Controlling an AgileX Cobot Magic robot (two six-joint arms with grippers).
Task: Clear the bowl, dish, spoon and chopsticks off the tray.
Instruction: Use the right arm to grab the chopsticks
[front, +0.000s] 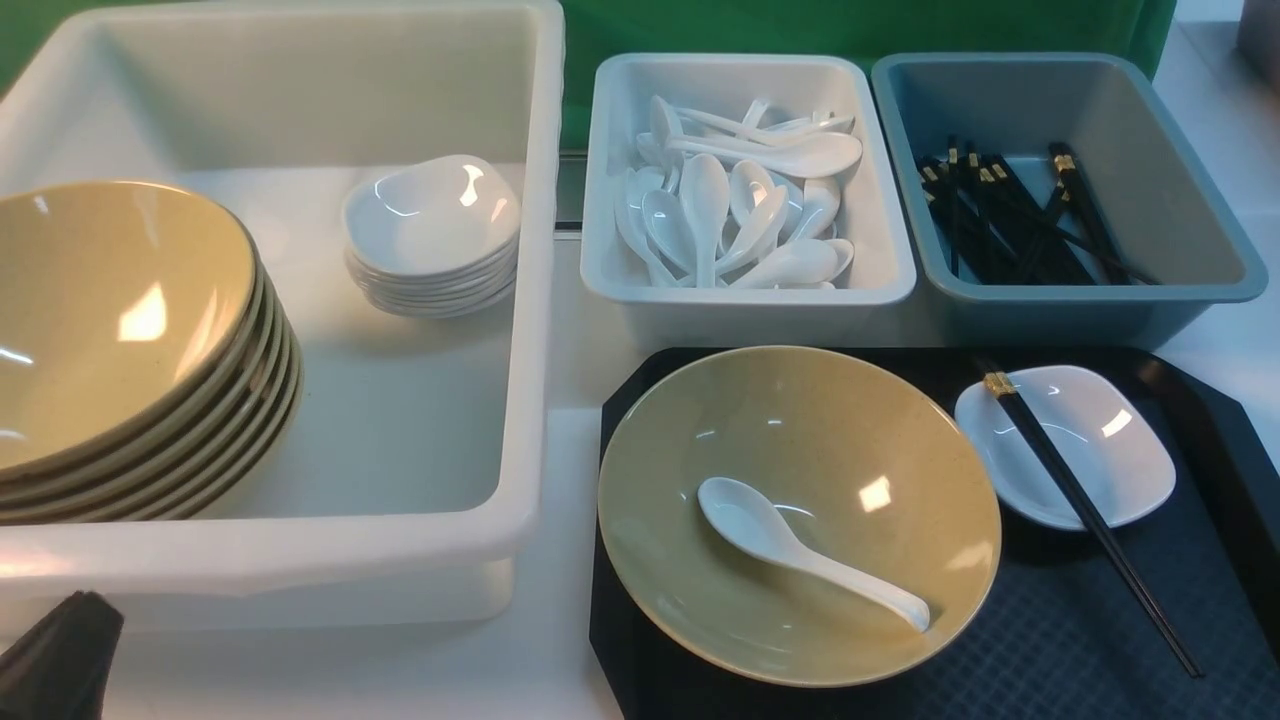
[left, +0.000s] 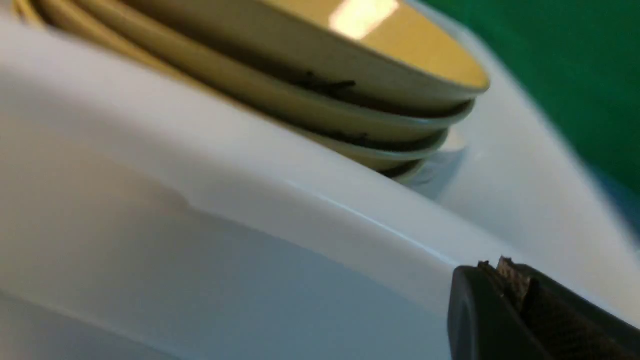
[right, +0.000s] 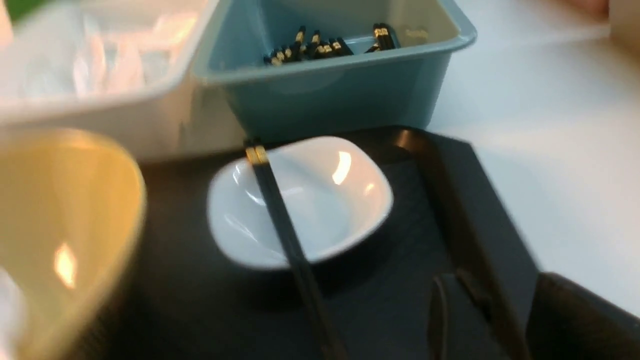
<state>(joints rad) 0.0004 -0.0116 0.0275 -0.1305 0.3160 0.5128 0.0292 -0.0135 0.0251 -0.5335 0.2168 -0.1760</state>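
Chopsticks (front: 1090, 515) are lying diagonally across the dish (front: 1120, 455), right side of the tray (front: 1080, 650), gold ends pointing up-frame. Right gripper (right: 452, 287) is looking nearer, fingers (right: 437, 315) sitting parted and empty. Left gripper (front: 70, 640) is sitting clenched, lower left.

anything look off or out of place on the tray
Nothing is spilled or broken. The chopsticks lie askew, propped across the white dish with their tips down on the tray, and the spoon sits loose inside the bowl.
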